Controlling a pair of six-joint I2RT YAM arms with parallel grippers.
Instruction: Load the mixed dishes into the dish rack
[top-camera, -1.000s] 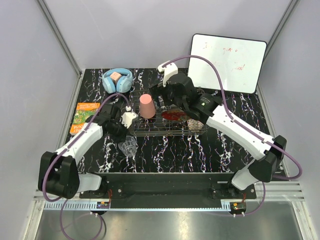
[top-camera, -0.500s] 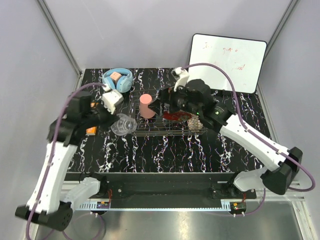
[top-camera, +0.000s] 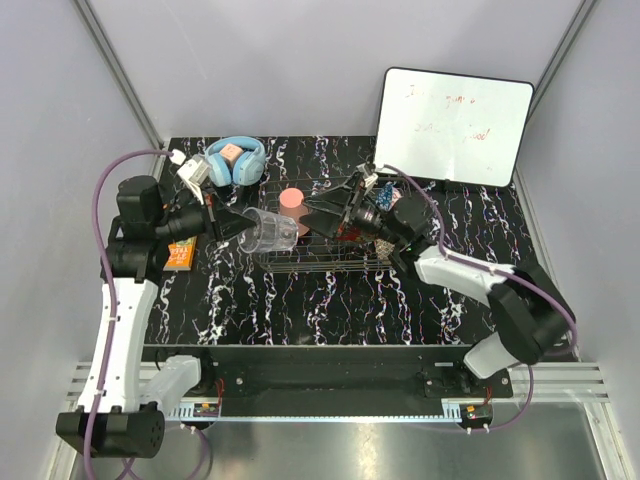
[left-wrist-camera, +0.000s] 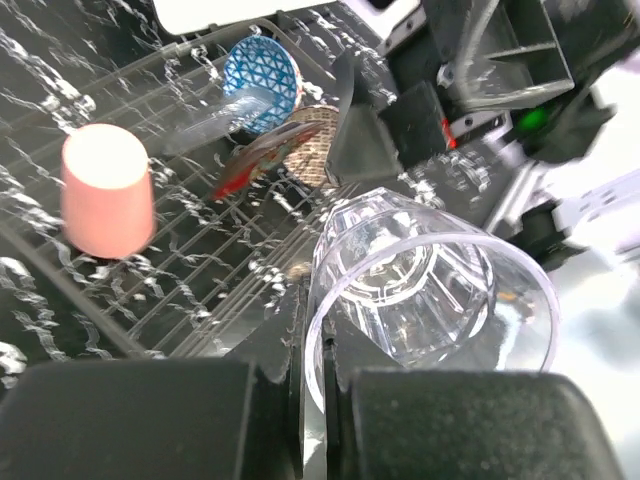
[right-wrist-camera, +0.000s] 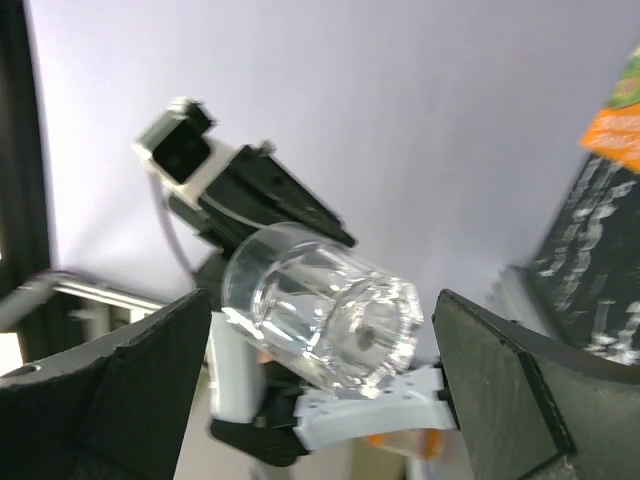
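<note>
Glass tumbler (top-camera: 270, 231) hangs on its side above the left end of the wire dish rack (top-camera: 300, 262). The left tool (top-camera: 238, 225) is clamped on its rim, and its base points at the right tool (top-camera: 318, 212), which is wide and empty just beside it. Likely a handover: right should close square around the body before left lets go, since the glass is slick. Pink cup (top-camera: 292, 199), red floral plate (left-wrist-camera: 262, 160), blue patterned bowl (left-wrist-camera: 262, 72) and cream bowl (left-wrist-camera: 315, 150) sit in the rack. Set the tumbler in a free cell, apart from the cup.
</note>
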